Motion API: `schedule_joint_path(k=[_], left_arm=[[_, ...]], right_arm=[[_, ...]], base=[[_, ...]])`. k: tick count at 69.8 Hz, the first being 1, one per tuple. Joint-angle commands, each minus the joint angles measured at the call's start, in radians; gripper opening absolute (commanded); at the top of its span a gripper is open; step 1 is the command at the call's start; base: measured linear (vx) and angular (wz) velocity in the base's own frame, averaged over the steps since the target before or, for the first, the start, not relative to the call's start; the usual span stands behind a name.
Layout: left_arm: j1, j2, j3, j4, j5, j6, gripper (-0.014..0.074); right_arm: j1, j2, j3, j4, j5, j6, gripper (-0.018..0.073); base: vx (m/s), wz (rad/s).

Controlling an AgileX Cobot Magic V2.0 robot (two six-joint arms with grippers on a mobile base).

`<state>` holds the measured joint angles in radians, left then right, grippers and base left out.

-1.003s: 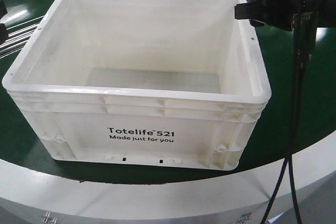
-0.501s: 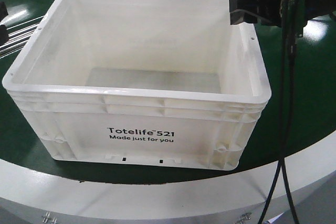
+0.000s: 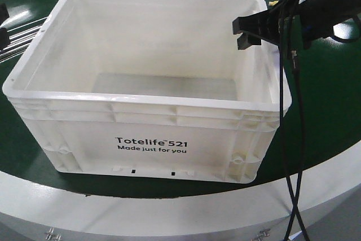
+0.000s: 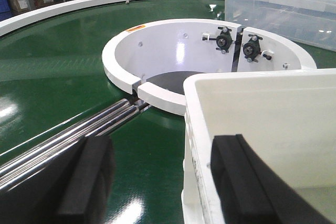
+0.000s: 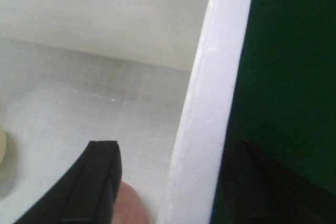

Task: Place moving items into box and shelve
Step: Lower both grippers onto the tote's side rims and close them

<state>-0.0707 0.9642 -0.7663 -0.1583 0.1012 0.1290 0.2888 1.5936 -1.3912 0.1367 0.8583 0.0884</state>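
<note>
A white open box (image 3: 146,139) marked "Totelife 521" stands on the green belt (image 3: 327,100). My right gripper (image 3: 241,33) is open over the box's right rim. In the right wrist view the gripper (image 5: 176,182) has one finger (image 5: 100,182) inside and one outside the rim (image 5: 205,129). A brownish round item (image 5: 134,205) and a pale item (image 5: 2,156) lie on the box floor. My left gripper (image 4: 165,182) is open out to the left of the box. It barely shows at the left edge of the front view (image 3: 2,26).
A white ring hub (image 4: 173,51) with black clamps stands behind the box. Steel rollers (image 4: 79,129) run to its left. A clear plastic bin (image 4: 283,3) sits at the back right. A black cable (image 3: 293,139) hangs from the right arm. The belt's white outer rim (image 3: 169,207) lies in front.
My right gripper has moved left and down from beyond the box's back right corner to over its right rim. The box and the left arm have not moved.
</note>
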Motion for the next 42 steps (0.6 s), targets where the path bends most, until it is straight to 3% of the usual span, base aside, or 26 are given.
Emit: schedule_joint_path(k=[1, 8, 13, 24, 42], left_arm=[[0.001, -0.016, -0.032, -0.003, -0.079, -0.002, 0.0524], [0.001, -0.016, -0.032, -0.003, -0.076, -0.002, 0.0524], [0.001, -0.016, -0.032, -0.003, -0.074, -0.002, 0.0524], [0.001, -0.014, -0.032, -0.003, -0.055, -0.002, 0.0524], [0.001, -0.014, -0.032, -0.005, -0.033, -0.002, 0.0524]], right_arm=[[-0.006, -0.027, -0.035, 0.007, -0.050, 0.000, 0.0442], [-0.006, -0.015, -0.035, 0.007, -0.047, 0.008, 0.0400], [-0.006, -0.005, -0.035, 0.005, -0.039, 0.017, 0.0321], [-0.006, 0.001, -0.035, -0.027, -0.024, 0.007, -0.0020], [-0.006, 0.000, -0.035, -0.030, -0.016, -0.009, -0.0015]], base=[[0.00, 0.00], [0.00, 0.00], [0.00, 0.00], [0.00, 0.00], [0.00, 0.00]])
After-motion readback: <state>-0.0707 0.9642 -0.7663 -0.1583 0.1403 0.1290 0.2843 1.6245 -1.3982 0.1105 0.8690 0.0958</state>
